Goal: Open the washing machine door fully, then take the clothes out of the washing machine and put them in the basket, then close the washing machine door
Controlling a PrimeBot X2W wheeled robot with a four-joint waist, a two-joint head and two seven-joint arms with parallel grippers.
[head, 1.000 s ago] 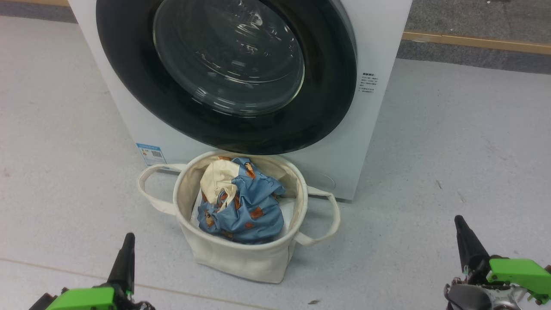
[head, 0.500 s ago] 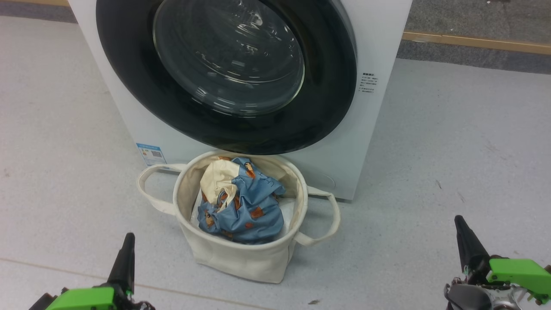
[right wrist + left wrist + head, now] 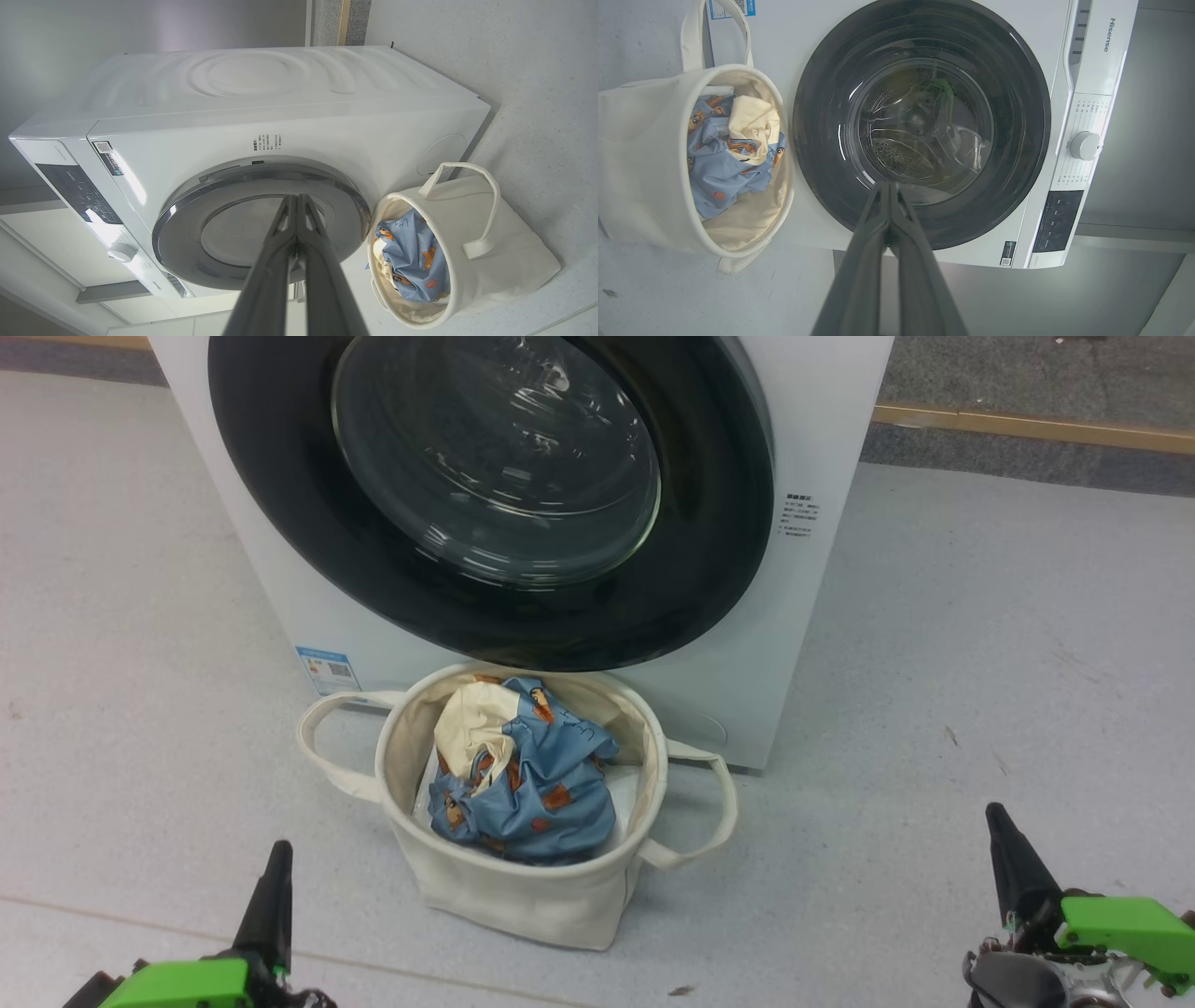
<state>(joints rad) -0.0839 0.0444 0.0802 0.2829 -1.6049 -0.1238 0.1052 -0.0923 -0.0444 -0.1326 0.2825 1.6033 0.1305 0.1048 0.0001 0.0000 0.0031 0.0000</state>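
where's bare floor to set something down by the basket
Bare floor right of the washing machine and basket; more left of the basket, and a strip before it between left gripper and right gripper. Crowded between basket and machine.

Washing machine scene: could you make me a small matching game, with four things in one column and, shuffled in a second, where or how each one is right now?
Things
1. washing machine door
2. clothes
3. basket
4. left gripper

Place or state
A. lying bundled inside the basket
B. closed against the front of the washing machine
C. shut, holding nothing
D. standing on the floor just in front of the washing machine

Pairs: 1-B, 2-A, 3-D, 4-C
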